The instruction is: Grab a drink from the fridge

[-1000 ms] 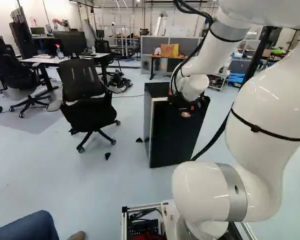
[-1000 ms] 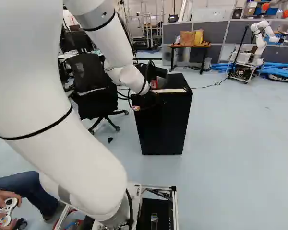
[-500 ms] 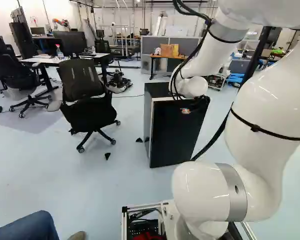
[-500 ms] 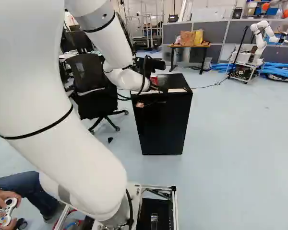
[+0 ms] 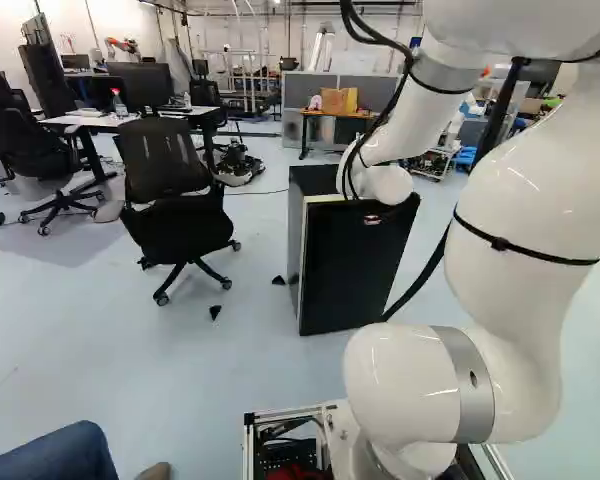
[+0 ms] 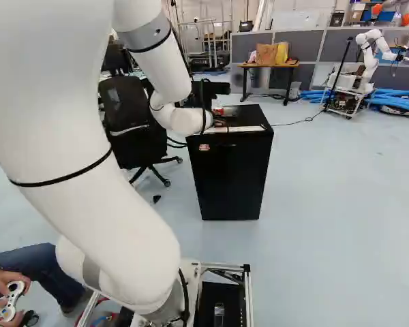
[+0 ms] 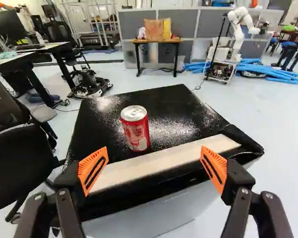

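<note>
- Clock read from the fridge; twelve o'clock straight ahead of the arm.
- Office chair [image 5: 170,180], black, on castors: nine o'clock.
- Desk [image 7: 10,58], pale top, dark legs: ten o'clock.
- Wheeled machine [image 7: 89,83], low, on the floor: eleven o'clock.
- Fridge [image 6: 228,177], small, black. Top surface glossy, dark and finely speckled, with glare patches; pale strip [image 7: 161,163] along its six o'clock edge.
- Drink can [image 7: 134,130], red, silver lid, one: upright on the fridge top, close to the strip, at twelve o'clock from the gripper [image 6: 221,124].
- End effector, two fingers, orange pads [image 7: 93,171]: spread wide, nothing pinched; contact with the fridge cannot be told.
- Side table [image 7: 155,41], wooden top, bearing brown bag [image 7: 153,30] and yellow bag [image 7: 167,29]: twelve o'clock, well beyond; grey partition [image 7: 208,25] behind.
- Another robot [image 7: 237,37], white, and blue tubes [image 7: 273,73], on the pale floor [image 6: 327,204]: one o'clock.
</note>
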`<state>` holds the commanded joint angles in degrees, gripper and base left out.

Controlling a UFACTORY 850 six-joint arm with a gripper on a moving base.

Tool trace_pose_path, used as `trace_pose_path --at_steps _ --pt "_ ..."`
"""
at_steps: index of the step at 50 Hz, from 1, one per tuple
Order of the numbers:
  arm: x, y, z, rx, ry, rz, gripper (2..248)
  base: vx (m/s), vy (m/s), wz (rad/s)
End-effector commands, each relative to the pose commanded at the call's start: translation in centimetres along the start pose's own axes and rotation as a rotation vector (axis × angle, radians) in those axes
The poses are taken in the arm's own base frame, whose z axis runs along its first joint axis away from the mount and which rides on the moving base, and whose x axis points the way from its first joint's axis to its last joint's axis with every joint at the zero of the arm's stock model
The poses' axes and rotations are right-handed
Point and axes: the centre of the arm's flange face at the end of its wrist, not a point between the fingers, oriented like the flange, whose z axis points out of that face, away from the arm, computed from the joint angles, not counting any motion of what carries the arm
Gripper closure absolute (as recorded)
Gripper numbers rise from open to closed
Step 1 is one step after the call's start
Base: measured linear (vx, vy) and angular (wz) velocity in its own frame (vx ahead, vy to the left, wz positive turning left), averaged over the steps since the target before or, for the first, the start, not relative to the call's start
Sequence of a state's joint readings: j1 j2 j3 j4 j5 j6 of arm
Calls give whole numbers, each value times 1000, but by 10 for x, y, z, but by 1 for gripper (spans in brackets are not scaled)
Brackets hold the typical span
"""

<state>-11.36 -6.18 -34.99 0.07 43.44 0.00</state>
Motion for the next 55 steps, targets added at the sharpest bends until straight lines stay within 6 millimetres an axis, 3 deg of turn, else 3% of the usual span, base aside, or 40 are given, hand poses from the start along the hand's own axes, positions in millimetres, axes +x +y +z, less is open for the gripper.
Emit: trace_pose_path --at_steps 29,55 --pt "-21 -11 17 114 3 -104 3 0 0 0" --pt "-31 -15 49 130 81 -98 3 0 0 0"
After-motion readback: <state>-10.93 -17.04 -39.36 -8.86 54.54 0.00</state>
